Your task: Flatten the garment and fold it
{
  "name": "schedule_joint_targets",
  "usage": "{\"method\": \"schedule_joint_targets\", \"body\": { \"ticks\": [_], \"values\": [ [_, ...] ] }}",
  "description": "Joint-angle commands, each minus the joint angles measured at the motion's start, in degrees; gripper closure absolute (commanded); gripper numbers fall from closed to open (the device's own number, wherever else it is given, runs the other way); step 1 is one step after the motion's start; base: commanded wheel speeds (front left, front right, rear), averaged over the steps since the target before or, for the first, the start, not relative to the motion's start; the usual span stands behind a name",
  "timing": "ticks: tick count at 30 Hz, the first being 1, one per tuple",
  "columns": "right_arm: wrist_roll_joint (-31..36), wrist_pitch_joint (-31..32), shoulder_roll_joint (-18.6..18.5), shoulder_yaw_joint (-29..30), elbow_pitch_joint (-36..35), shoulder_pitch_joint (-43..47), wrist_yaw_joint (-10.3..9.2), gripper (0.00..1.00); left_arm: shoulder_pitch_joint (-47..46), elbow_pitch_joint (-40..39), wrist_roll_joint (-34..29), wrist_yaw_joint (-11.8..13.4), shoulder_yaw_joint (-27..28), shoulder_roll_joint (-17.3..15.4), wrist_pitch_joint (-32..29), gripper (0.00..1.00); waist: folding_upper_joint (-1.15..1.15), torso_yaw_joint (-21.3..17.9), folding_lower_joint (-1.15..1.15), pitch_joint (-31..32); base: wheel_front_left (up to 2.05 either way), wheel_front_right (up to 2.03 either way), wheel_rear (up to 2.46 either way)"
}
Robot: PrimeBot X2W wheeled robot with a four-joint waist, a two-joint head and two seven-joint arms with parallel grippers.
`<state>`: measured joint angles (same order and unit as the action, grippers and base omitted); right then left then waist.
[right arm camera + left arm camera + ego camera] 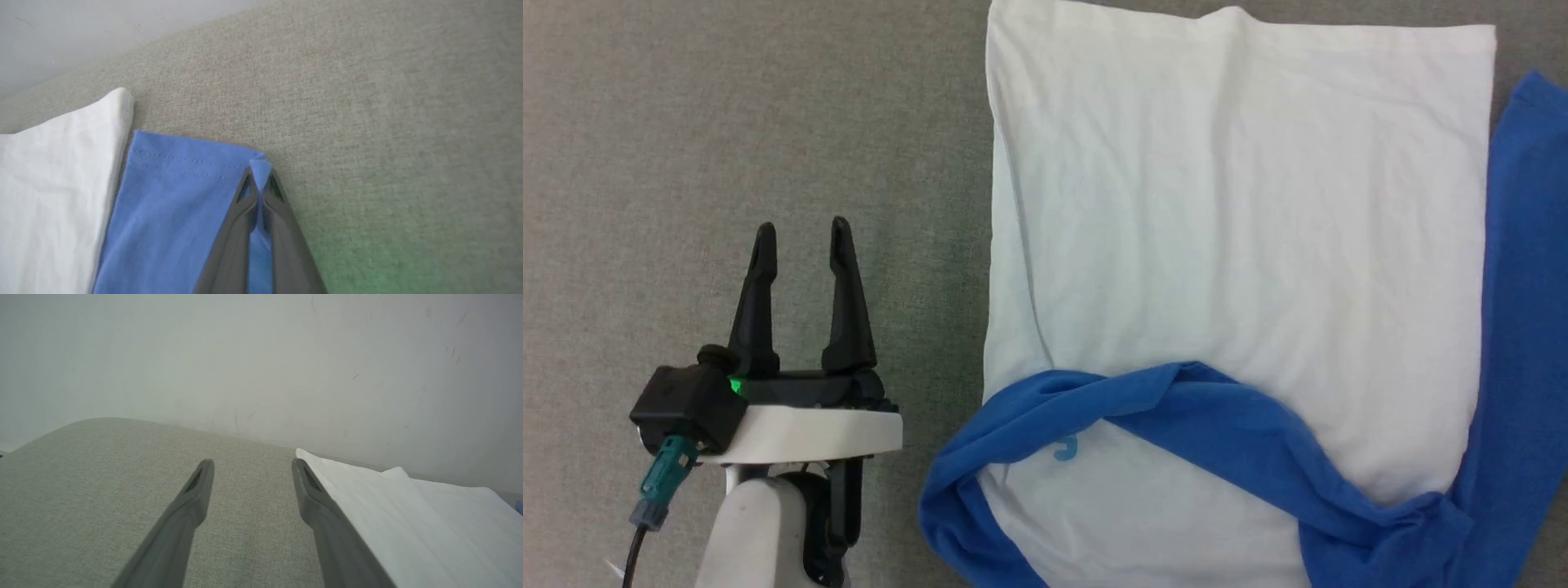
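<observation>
**First onlooker:** Well, on the grey worktop point(727, 122) the garment point(1241, 245) lies to the robot's right, white body mostly flat, one blue sleeve point(1225, 416) draped across its chest.

**Second onlooker:** Soft, light cloth, I'd judge: limp, apt to drag and wrinkle. Best taken at hems and cuffs.

**First onlooker:** The left gripper point(802, 227) stands beside it, apart, jaws spread and empty.

**Second onlooker:** The head view gives the whole layout; the right wrist view adds the close detail: the right gripper point(260, 179), jaws pressed together, pinching a corner of the other sleeve's cuff point(188, 159).
</observation>
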<state>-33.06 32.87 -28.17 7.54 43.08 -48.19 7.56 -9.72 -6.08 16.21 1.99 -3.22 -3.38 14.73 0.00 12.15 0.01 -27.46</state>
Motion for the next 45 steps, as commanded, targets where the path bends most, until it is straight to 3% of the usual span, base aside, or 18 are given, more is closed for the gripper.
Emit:
{"method": "schedule_joint_targets", "body": {
  "ticks": [1,6,13,17,22,27,33,40,45],
  "values": [
    [-0.59,-0.51,0.81,-0.06,1.07,3.35,-0.08,1.00,0.26,0.37,-0.68,-0.41,0.26,0.27,0.27,0.00,0.00,-1.92,-0.01,2.50,0.00,0.00,0.00],
    [-2.49,-7.59,-2.60,4.07,-1.94,6.92,-0.08,1.00,1.53,1.97,-1.14,-0.76,0.70,0.34,0.27,0.00,0.00,-4.05,-0.01,6.69,0.00,0.00,0.00],
    [-2.24,-10.14,-5.42,9.94,-7.80,14.17,-0.08,1.00,4.17,3.25,-1.43,-0.90,1.70,0.34,0.27,0.00,0.00,-7.38,-0.01,11.39,0.00,0.00,0.00],
    [-2.53,-10.46,-3.17,10.79,-13.94,16.41,-0.08,1.00,5.26,3.75,-1.51,-0.74,2.04,0.17,0.27,0.00,0.00,-8.28,-0.01,13.62,0.00,0.00,0.00],
    [-1.87,-10.94,3.56,8.69,-23.14,17.53,-0.08,1.00,6.47,3.83,-1.25,-0.56,2.52,-0.51,0.02,0.00,0.00,-8.40,-0.01,16.04,0.00,0.00,0.00],
    [1.02,-10.54,12.88,3.07,-27.97,15.89,-0.08,1.00,7.81,3.16,-1.21,-0.01,2.46,-0.75,-0.94,0.00,0.00,-7.41,-0.01,17.78,0.00,0.00,0.00],
    [2.64,-11.06,22.11,-5.73,-26.07,12.55,-0.08,1.00,8.09,2.88,-0.94,0.15,1.66,-0.71,-1.65,0.00,0.00,-4.05,-0.01,18.68,0.00,0.00,0.00],
    [-0.27,-13.62,25.19,-19.47,-21.14,12.73,-0.08,1.00,8.53,3.63,-0.36,0.21,1.44,-0.85,-1.76,0.00,0.00,-0.53,-0.01,19.46,0.00,0.00,0.00],
    [-6.82,-16.06,25.27,-33.83,-18.04,16.00,-0.08,1.00,8.81,3.69,-0.06,0.48,0.97,-0.75,-1.89,0.00,0.00,1.08,-0.01,19.27,0.00,0.00,0.00]
  ]
}}
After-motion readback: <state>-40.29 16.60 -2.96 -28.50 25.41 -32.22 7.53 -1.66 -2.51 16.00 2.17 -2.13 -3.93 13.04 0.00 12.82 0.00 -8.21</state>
